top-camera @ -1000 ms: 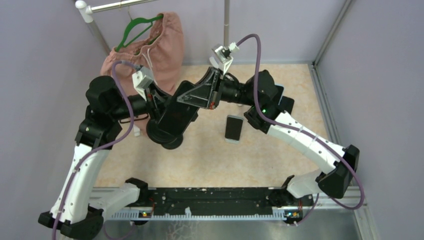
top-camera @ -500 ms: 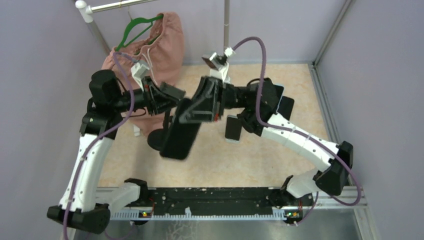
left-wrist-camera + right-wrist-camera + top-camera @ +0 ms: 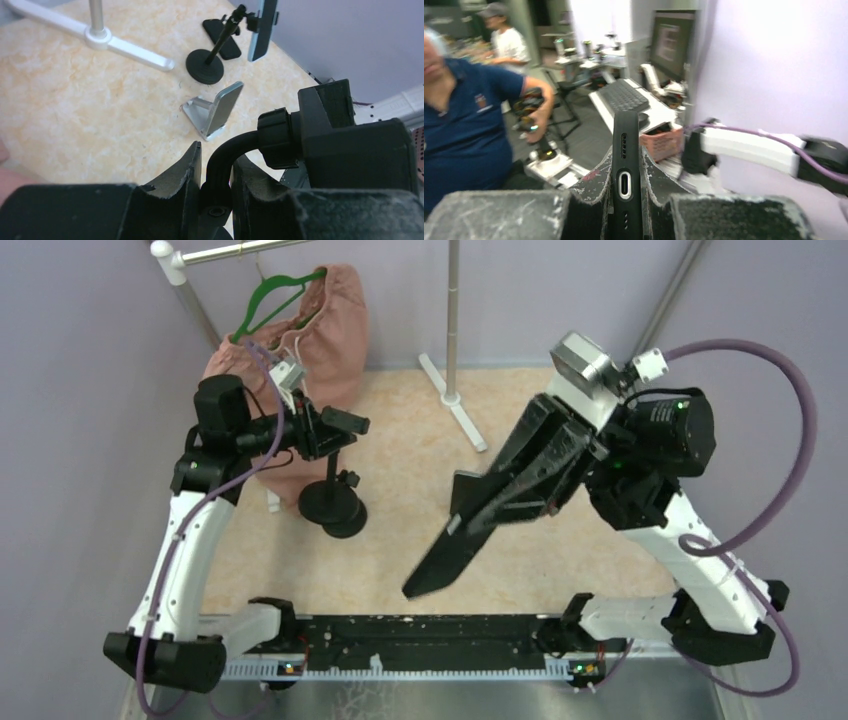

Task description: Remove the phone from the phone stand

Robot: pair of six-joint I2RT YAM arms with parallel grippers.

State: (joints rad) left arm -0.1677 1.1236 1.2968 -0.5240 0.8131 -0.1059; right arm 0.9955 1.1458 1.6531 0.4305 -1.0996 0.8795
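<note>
the phone (image 3: 470, 525) sits pinched in the right fingers (image 3: 591, 187), long axis pointing lower left, well apart from the phone stand (image 3: 333, 508) that the left fingers (image 3: 185, 170) clamp.

Left arm (image 3: 185, 540) stands at nine o'clock, its left gripper (image 3: 335, 430) pointing toward three, jaws pinched on the stand (image 3: 333, 508) stem. Right arm (image 3: 690, 550) towers at three o'clock, right gripper (image 3: 495, 502) pointing toward seven, clamping the phone (image 3: 435, 565).
</note>
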